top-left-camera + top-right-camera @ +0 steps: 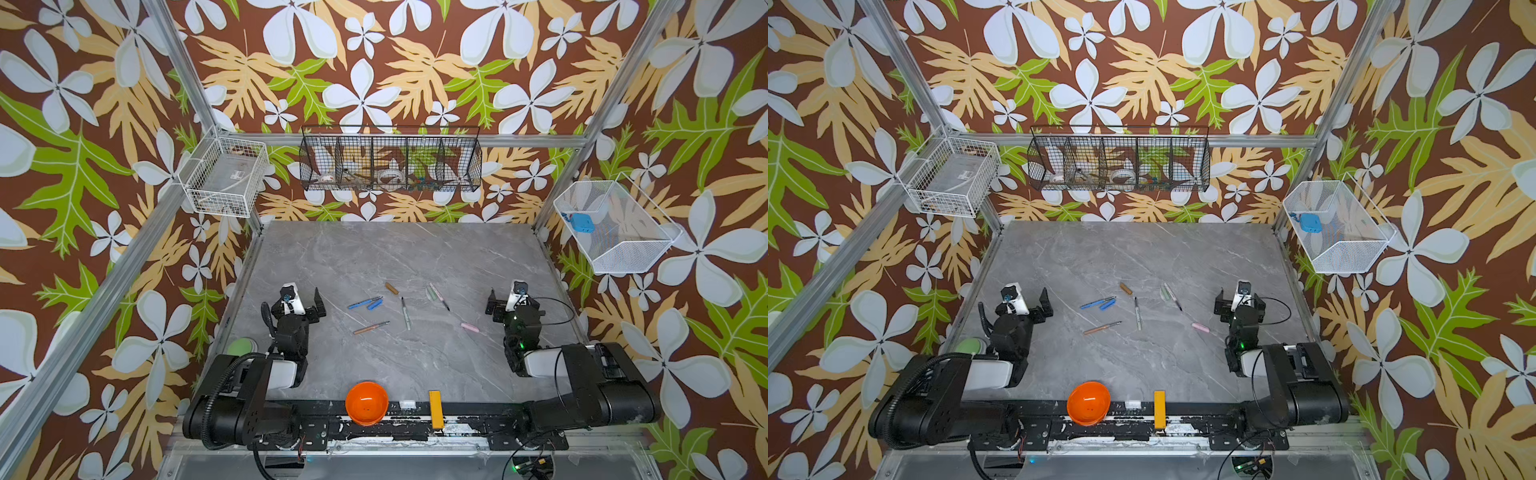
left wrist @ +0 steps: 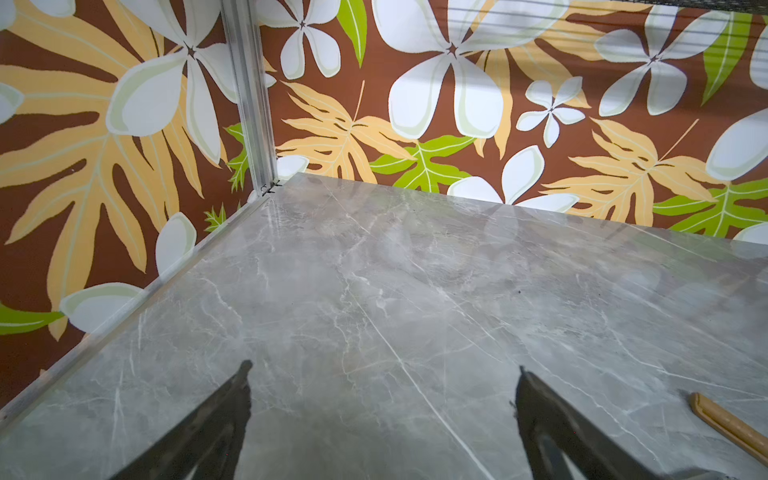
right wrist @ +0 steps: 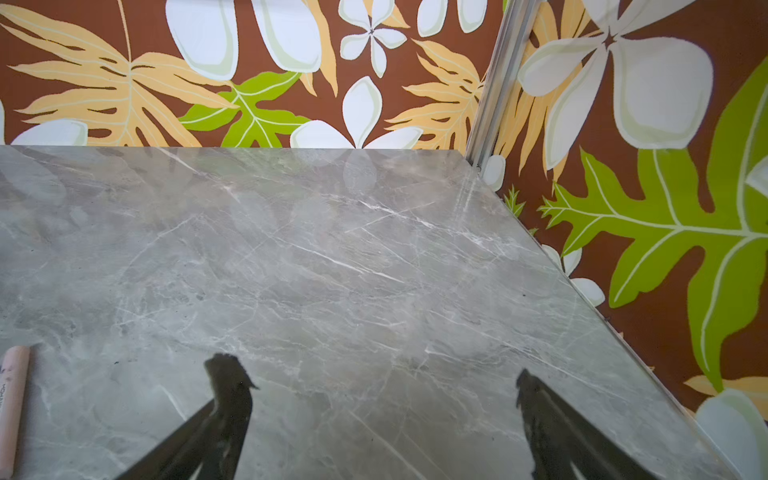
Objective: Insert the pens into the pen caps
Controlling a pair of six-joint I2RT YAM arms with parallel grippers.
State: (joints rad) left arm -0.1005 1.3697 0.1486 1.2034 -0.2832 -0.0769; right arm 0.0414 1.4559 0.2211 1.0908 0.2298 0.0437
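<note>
Pens and caps lie scattered mid-table in both top views. A blue pen [image 1: 364, 303] lies beside its blue cap [image 1: 374, 306]. The brown cap [image 1: 391, 288] lies behind them and the brown pen [image 1: 370, 328] in front. The pale green pen [image 1: 405, 314] is in the centre. A pink pen [image 1: 439, 296] lies next to the pale green cap [image 1: 429, 293]. The pink cap [image 1: 470, 328] [image 3: 12, 407] lies alone at the right. My left gripper [image 1: 305, 301] [image 2: 385, 366] and right gripper [image 1: 509, 301] [image 3: 375, 365] stand open and empty over bare table, either side of the pens.
An orange bowl [image 1: 367, 403] and a yellow bar [image 1: 435, 409] sit at the front edge, and a green round thing [image 1: 241, 347] by the left arm. Wire baskets hang on the walls. A brown piece [image 2: 727, 428] shows at the left wrist view's edge.
</note>
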